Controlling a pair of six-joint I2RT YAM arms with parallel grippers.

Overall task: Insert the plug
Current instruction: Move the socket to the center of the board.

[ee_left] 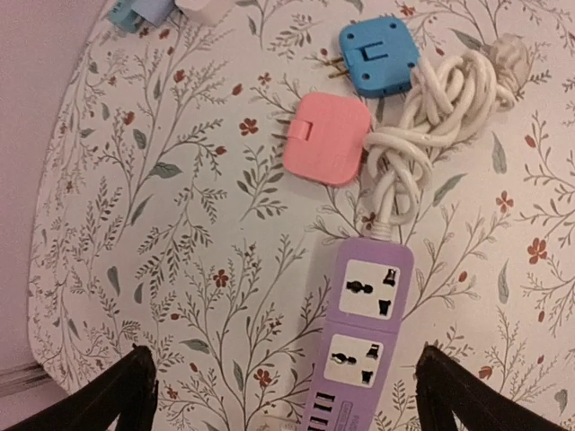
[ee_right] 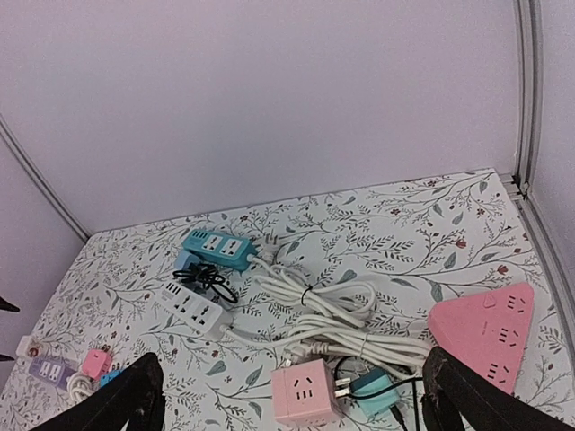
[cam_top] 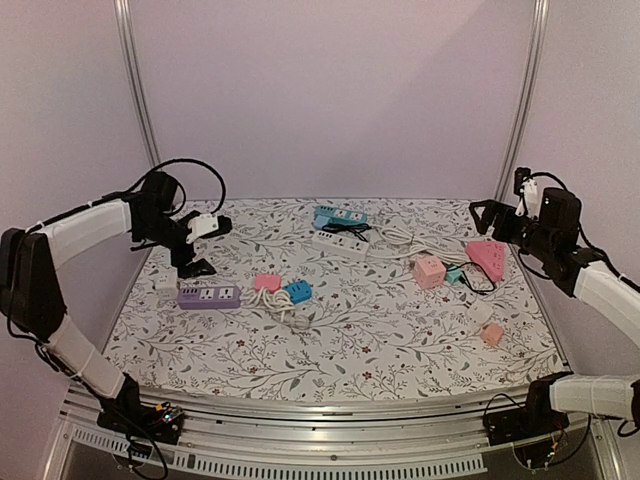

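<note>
Beneath my left gripper [ee_left: 292,395], jaws wide and empty, lies the purple power strip [ee_left: 364,346]; the pink plug [ee_left: 328,139] sits just ahead of it, loose. My right gripper [ee_right: 292,400] also gapes, holding nothing. Nothing looks inserted yet, so grasping and plugging are left.

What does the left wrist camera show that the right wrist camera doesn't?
Only the left wrist view: the purple strip close enough to show its USB ports. Only the right wrist view: the pink cube and pink triangular strip. Both: that purple strip and the pink plug, tiny at the right wrist view's lower left corner.
</note>
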